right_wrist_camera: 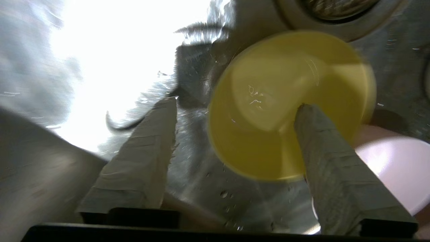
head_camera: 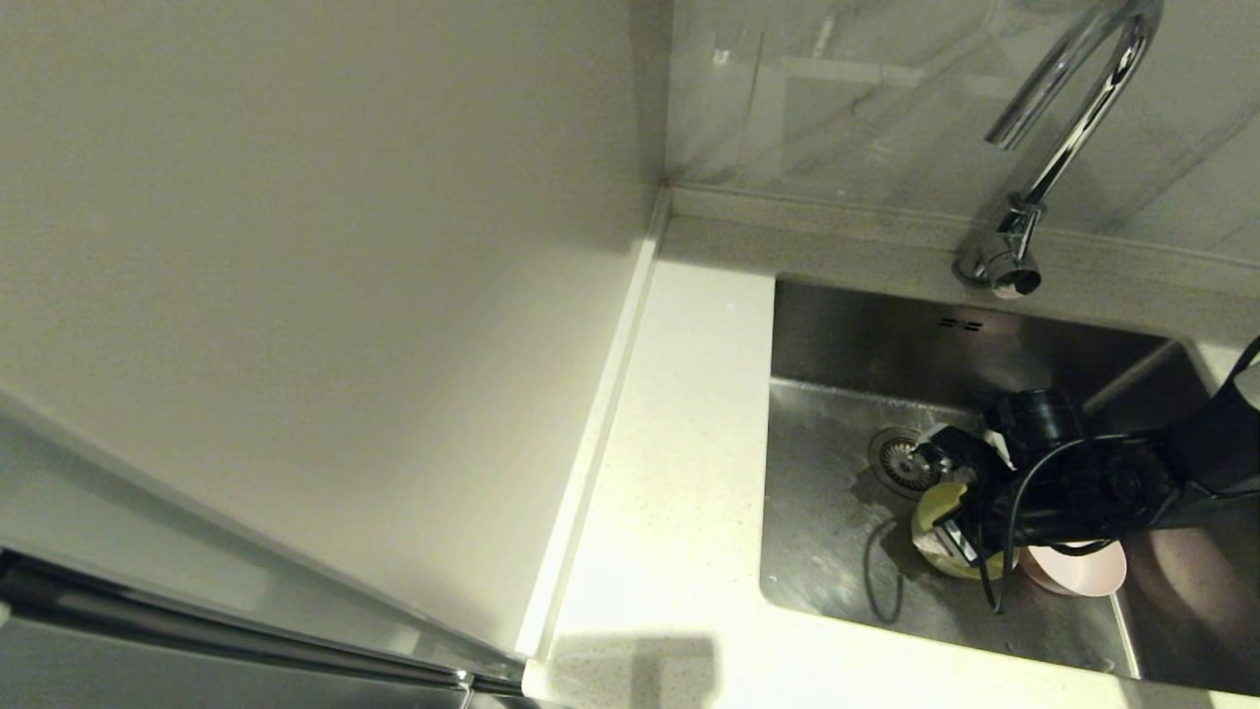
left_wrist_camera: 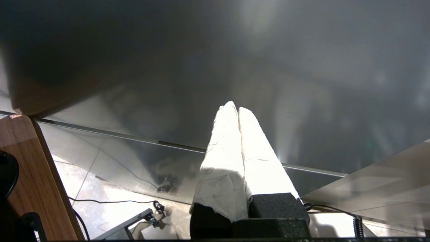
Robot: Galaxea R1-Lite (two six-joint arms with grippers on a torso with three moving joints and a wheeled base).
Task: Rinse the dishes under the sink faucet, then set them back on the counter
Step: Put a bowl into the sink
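The yellow-green bowl (head_camera: 933, 563) (right_wrist_camera: 268, 101) lies in the sink (head_camera: 837, 561) just in front of the drain strainer (head_camera: 901, 461) (right_wrist_camera: 339, 13). My right gripper (head_camera: 943, 492) (right_wrist_camera: 235, 104) is low in the basin and open. One finger (right_wrist_camera: 322, 141) reaches inside the bowl, while the other finger (right_wrist_camera: 147, 144) stands outside it over wet steel. The pink bowl (head_camera: 1078, 576) (right_wrist_camera: 393, 161) sits right beside the yellow-green one, half under my arm. The white bowl is hidden. My left gripper (left_wrist_camera: 235, 109) is shut and empty, out of the head view.
The chrome faucet (head_camera: 1063, 138) rises behind the sink at the back right. The white speckled counter (head_camera: 679, 473) runs along the sink's left side, bounded by a cream wall panel (head_camera: 295, 295). Water drops dot the basin floor.
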